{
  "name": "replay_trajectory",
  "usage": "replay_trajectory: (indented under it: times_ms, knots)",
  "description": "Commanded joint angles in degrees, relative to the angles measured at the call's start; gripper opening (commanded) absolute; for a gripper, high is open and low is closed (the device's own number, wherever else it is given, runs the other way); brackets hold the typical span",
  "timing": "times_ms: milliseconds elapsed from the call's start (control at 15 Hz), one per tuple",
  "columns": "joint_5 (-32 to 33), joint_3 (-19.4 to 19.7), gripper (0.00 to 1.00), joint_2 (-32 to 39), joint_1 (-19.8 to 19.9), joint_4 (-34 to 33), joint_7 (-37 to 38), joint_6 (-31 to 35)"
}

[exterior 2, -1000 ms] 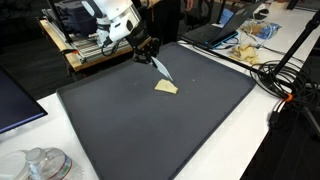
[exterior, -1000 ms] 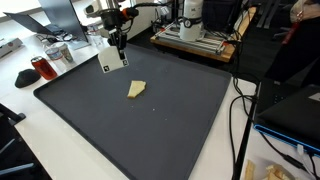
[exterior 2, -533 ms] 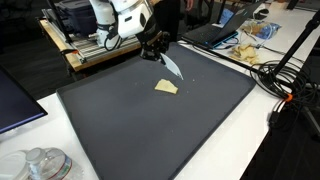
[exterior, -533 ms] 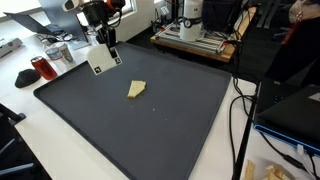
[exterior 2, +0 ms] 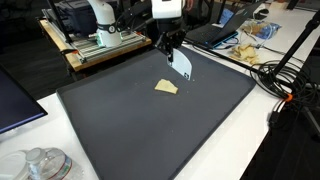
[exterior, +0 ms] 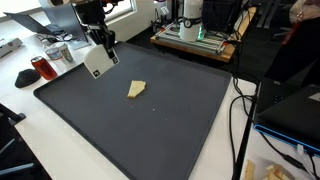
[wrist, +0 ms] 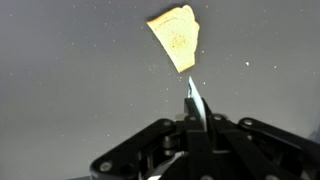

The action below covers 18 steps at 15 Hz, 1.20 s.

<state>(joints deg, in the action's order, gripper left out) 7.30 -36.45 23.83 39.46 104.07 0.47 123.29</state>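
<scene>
My gripper [exterior: 103, 42] [exterior 2: 170, 45] hangs above the far part of the black mat [exterior: 150, 125] [exterior 2: 130, 125], shut on a flat white card [exterior: 97, 62] [exterior 2: 181, 65] that dangles below the fingers. In the wrist view the card [wrist: 192, 100] shows edge-on as a thin blade rising from the shut gripper [wrist: 190, 125]. A pale yellow wedge-shaped piece [exterior: 136, 89] [exterior 2: 166, 87] [wrist: 175, 35] lies flat on the mat, a short way from the card's lower edge and apart from it.
A red can [exterior: 40, 68] and clutter stand beside the mat. Equipment on a wooden board [exterior: 195, 35] sits behind it. A laptop [exterior 2: 215, 33], a crumpled bag [exterior 2: 250, 42] and cables [exterior 2: 285, 80] lie to one side; a clear container [exterior 2: 40, 165] is near the front.
The gripper has carried the white card sideways along the mat's far part and a little higher. The yellow piece has not moved.
</scene>
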Motion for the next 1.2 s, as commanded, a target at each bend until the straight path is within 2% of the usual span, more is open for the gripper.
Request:
replay_trajectory:
  times_ms: [0,133,267,400,667,1133]
  knots:
    - [0.1,14.5,0.01,1.6,-15.7,-8.0,2.4,-7.9]
    - [-1.3,22.7,0.01,2.4,-24.7,-10.8,4.9,-10.1]
    - [-1.1,27.7,0.01,3.6,-30.8,-12.8,8.8,-10.8]
    - [-1.5,30.9,0.01,4.5,-35.3,-14.0,12.7,-11.3]
    - [-1.0,34.5,0.01,5.2,-41.8,-13.5,20.9,-10.4]
    - [2.8,38.1,0.01,1.4,-49.9,-5.8,34.2,-5.3]
